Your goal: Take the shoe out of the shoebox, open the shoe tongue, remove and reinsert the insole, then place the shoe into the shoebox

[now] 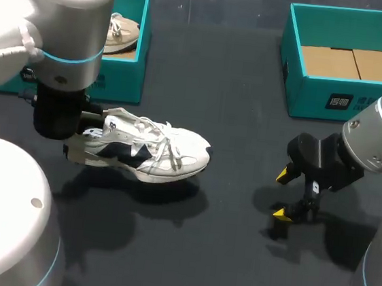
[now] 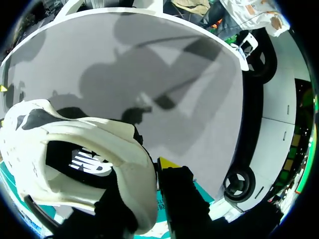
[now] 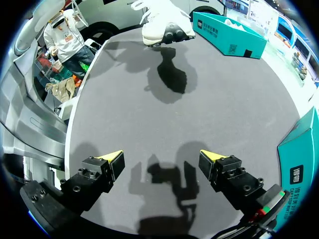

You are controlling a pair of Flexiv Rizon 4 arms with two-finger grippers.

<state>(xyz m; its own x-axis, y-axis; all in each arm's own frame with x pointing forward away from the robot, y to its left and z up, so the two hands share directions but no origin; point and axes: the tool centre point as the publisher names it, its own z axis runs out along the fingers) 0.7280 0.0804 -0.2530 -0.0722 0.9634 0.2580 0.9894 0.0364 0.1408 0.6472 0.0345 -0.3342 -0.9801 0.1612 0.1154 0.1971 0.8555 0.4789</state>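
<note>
One white-and-navy sneaker (image 1: pixel 146 148), out of its box and held in the air just in front of the left teal shoebox (image 1: pixel 126 75); the sole hangs well above the dark table. Upright, opening upward, laces (image 1: pixel 166 142) on top. Long axis across the table, side to side, slightly skewed: heel toward the robot's left, toe toward its right, aimed roughly at the right gripper (image 1: pixel 281 193).

Pinched at the heel by the left gripper (image 2: pixel 144 186): one black finger with its yellow tip outside the heel wall, the other apparently down inside the collar opening (image 2: pixel 84 164), so seemingly clamped on the sneaker's heel. Right gripper spread wide, holding nothing, hovering low over bare table, well apart from the toe.

Judged step: carrying the sneaker out of its box to set it down on the table. Opening the tongue, later, is best done by holding the heel firmly as an anchor, bringing the right gripper in over the laces from the toe side, narrowing it first, then taking only the tongue's upper edge and drawing it up and toward the toe. Worth avoiding: snagging a lace loop, or twisting the shoe out of the heel pinch. Tongue itself not cleanly made out among laces and collar.

Further out: second shoe (image 1: pixel 120 33) lying in the left teal shoebox; right teal shoebox (image 1: pixel 312 94) toward the far right, brown cardboard floor (image 1: pixel 353 64) showing.
</note>
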